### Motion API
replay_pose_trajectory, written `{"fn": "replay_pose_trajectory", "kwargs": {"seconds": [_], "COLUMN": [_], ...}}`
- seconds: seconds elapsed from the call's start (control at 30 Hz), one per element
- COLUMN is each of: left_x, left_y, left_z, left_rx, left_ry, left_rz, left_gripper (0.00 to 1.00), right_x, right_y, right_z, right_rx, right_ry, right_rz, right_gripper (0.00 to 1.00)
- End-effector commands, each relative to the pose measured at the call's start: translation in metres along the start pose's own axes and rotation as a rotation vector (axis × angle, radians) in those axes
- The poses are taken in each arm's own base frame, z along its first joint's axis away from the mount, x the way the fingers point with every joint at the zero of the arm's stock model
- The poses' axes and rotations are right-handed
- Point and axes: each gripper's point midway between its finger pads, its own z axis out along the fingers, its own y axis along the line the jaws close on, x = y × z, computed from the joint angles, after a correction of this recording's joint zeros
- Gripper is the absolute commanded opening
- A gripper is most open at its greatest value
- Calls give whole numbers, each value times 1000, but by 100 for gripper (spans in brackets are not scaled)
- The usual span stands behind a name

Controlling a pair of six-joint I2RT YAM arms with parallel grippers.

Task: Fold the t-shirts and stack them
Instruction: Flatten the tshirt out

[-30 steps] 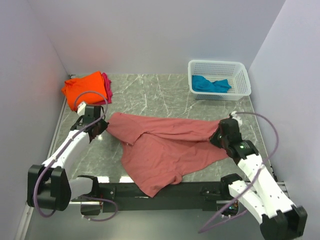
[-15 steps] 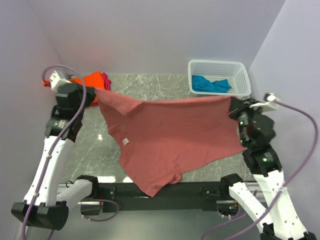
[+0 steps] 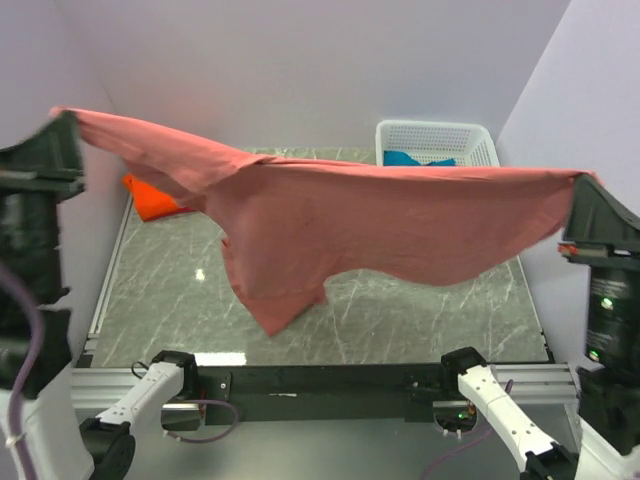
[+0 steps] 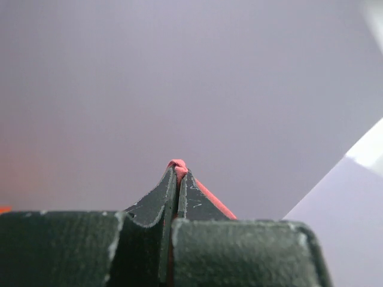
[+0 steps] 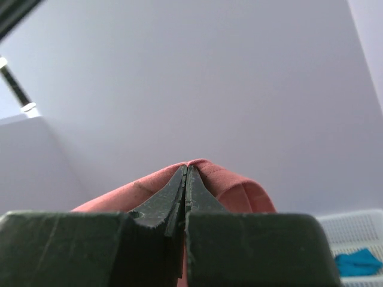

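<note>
The salmon-pink t-shirt [image 3: 380,215] hangs stretched in the air between both grippers, high above the table. My left gripper [image 3: 62,118] is shut on its left corner; the pinched cloth [image 4: 178,168] shows between the jaws. My right gripper [image 3: 583,180] is shut on its right corner, with cloth [image 5: 233,182] draped over the fingertips. The orange t-shirt [image 3: 150,200] lies at the back left, mostly hidden behind the pink one. The teal t-shirt [image 3: 410,158] lies in the white basket [image 3: 470,140], also seen in the right wrist view [image 5: 356,263]. The magenta t-shirt is hidden.
The white mesh basket stands at the back right corner against the wall. Grey walls close in the marble table [image 3: 400,310] on the left, back and right. The black rail [image 3: 320,380] with the arm bases runs along the near edge.
Both grippers have risen sharply and moved apart, lifting the pink t-shirt off the table and stretching it wide in the air. It now hangs clear of the surface.
</note>
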Motion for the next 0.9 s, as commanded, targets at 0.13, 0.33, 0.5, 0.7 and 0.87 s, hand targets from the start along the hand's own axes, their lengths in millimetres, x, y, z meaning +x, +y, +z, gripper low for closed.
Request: {"fn": "replay_pose_trajectory", "kwargs": {"seconds": [0.13, 0.33, 0.5, 0.7, 0.87], "left_x": [-98, -84, -14, 119, 278], "left_y": [-54, -52, -3, 91, 201], "left_z": [-49, -23, 52, 133, 147], "left_rx": [142, 135, -24, -213, -296], "left_ry": [-232, -197, -67, 145, 425], "left_rz": [121, 154, 211, 316, 398], "left_gripper": [1, 1, 1, 1, 1], "right_x": [-41, -24, 42, 184, 310], "right_y": [37, 31, -9, -87, -142], "right_z": [-32, -19, 20, 48, 45], "right_rx": [-160, -125, 77, 373, 426], "right_ry": [7, 40, 160, 378, 561], "right_rz": [51, 59, 8, -93, -79], "right_gripper": [0, 0, 0, 0, 0]}}
